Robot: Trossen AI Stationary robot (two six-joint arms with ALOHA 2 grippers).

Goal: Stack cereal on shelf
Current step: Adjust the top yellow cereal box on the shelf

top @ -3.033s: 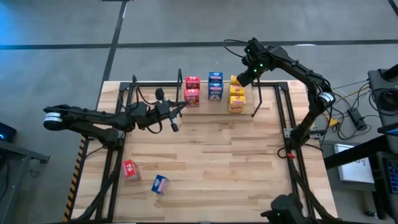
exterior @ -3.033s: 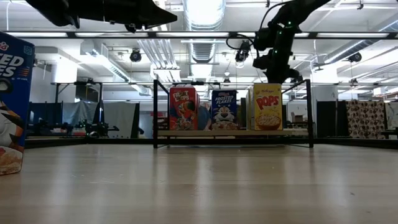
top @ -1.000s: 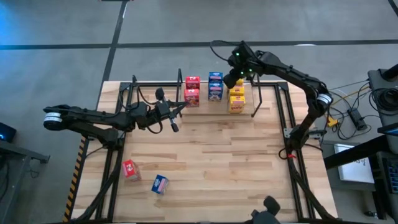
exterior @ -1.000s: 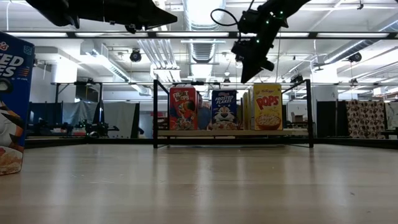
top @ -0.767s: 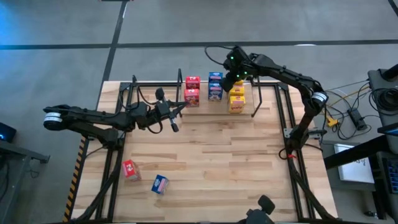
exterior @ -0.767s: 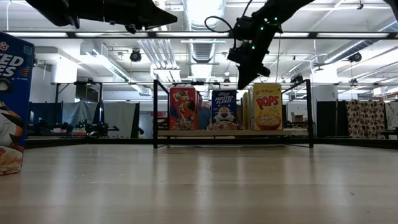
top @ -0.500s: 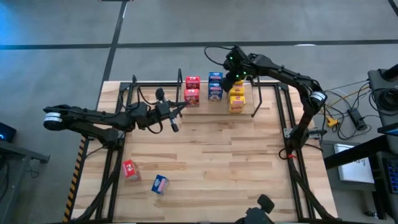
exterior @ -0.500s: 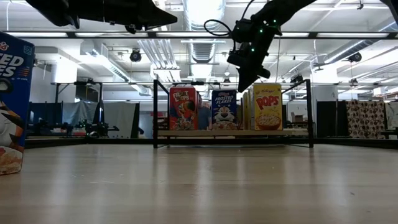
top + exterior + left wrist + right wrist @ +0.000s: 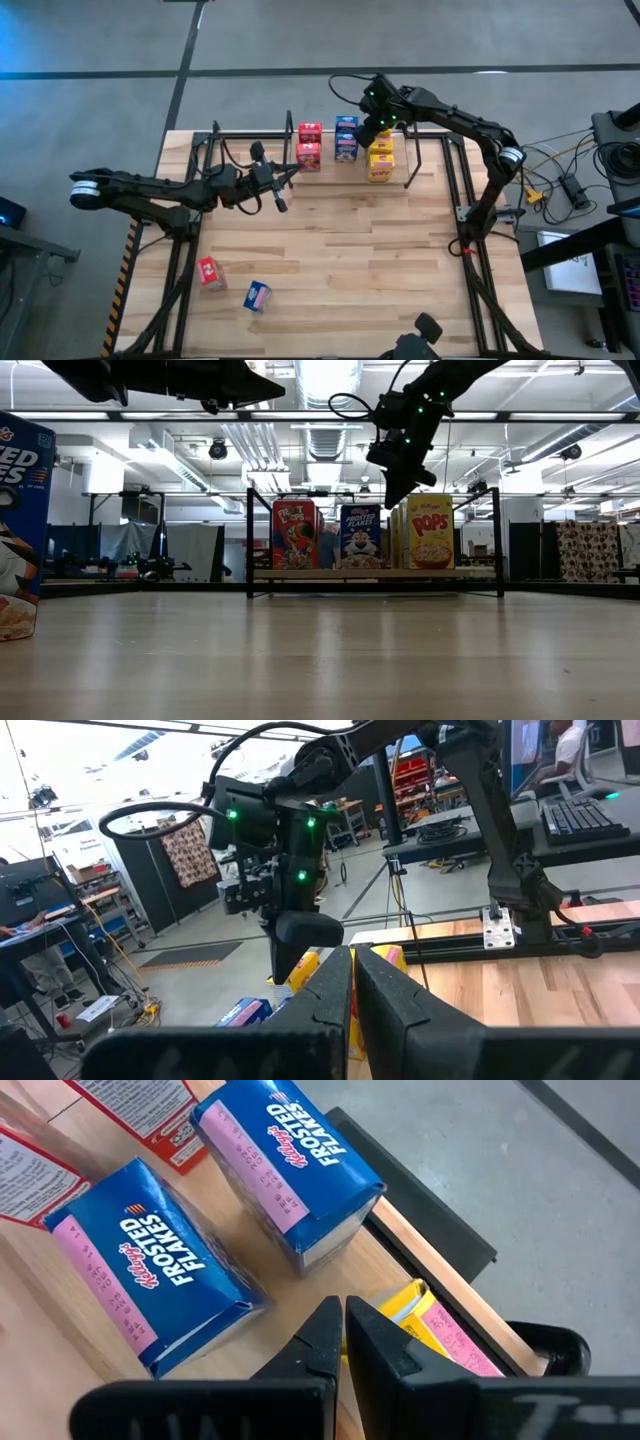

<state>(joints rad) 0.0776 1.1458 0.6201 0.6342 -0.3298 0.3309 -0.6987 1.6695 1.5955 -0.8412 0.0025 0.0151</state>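
Red, blue, yellow cereal boxes [image 9: 346, 141] standing on shelf [image 9: 425, 150]; two lying loose on wooden table [image 9: 350, 270]. Right gripper [image 9: 366, 131] hovering above them, pinched closed, empty. Left gripper [image 9: 281, 203] closed, idling midtable.

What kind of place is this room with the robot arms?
Probably a robotics lab or workshop: a bare ceiling with ducts and strip lights, a desk with a keyboard behind, and cables trailing on the concrete floor.

Count from overhead: red boxes [image 9: 309, 143] 3, two on the shelf [image 9: 425, 160], one [image 9: 208, 271] loose near-left on the tabletop. Blue boxes [image 9: 346, 139] 3, two on shelf, one [image 9: 257, 295] loose beside that red. Yellow boxes [image 9: 380, 160] 3, all on shelf. Shelf: 1.
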